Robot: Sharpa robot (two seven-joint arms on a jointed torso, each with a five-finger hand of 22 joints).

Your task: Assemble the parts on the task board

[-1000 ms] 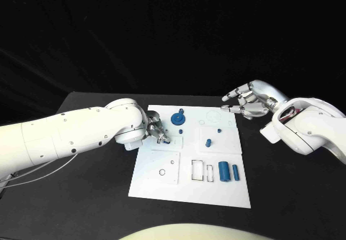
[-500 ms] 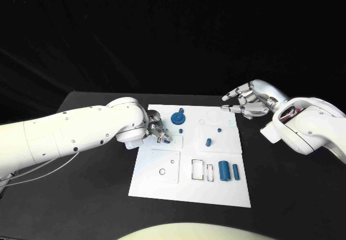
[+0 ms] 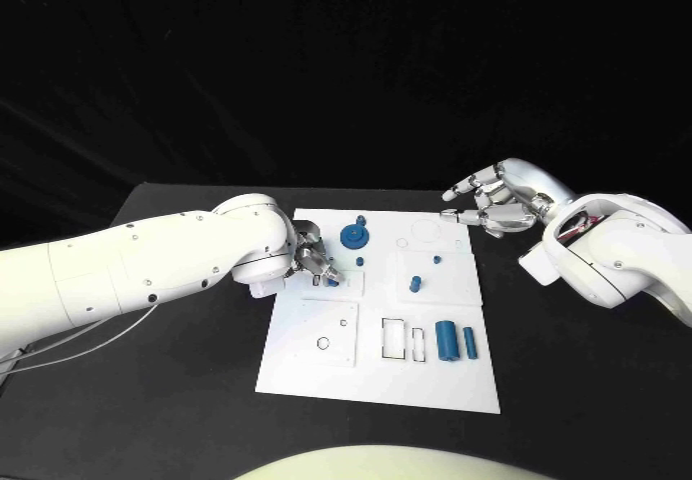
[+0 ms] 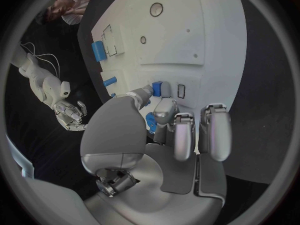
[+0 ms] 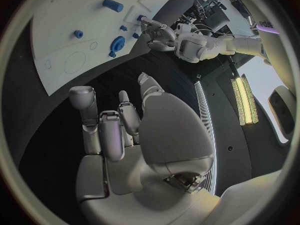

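Note:
The white task board (image 3: pixel 382 385) lies mid-table. My left hand (image 3: pixel 309 260) rests over its left edge and pinches a small blue part (image 3: pixel 332 281) between thumb and a finger; in the left wrist view that small blue part (image 4: pixel 157 88) sits just above the board beside a small rectangular slot (image 4: pixel 181 91). A blue gear-shaped part (image 3: pixel 355 236) stands near the far edge. Two small blue pieces (image 3: pixel 415 283) are in the right middle of the board. A blue cylinder (image 3: pixel 447 341) and a thinner one (image 3: pixel 470 343) lie near the front right. My right hand (image 3: pixel 490 206) hovers off the board's far right corner, fingers apart, holding nothing.
Outlined empty slots (image 3: pixel 394 340) sit left of the cylinders, and a small round hole (image 3: pixel 323 343) is in the front-left plate. Black table (image 3: pixel 173 400) surrounds the board. My white left forearm (image 3: pixel 144 265) covers the table to the left of the board.

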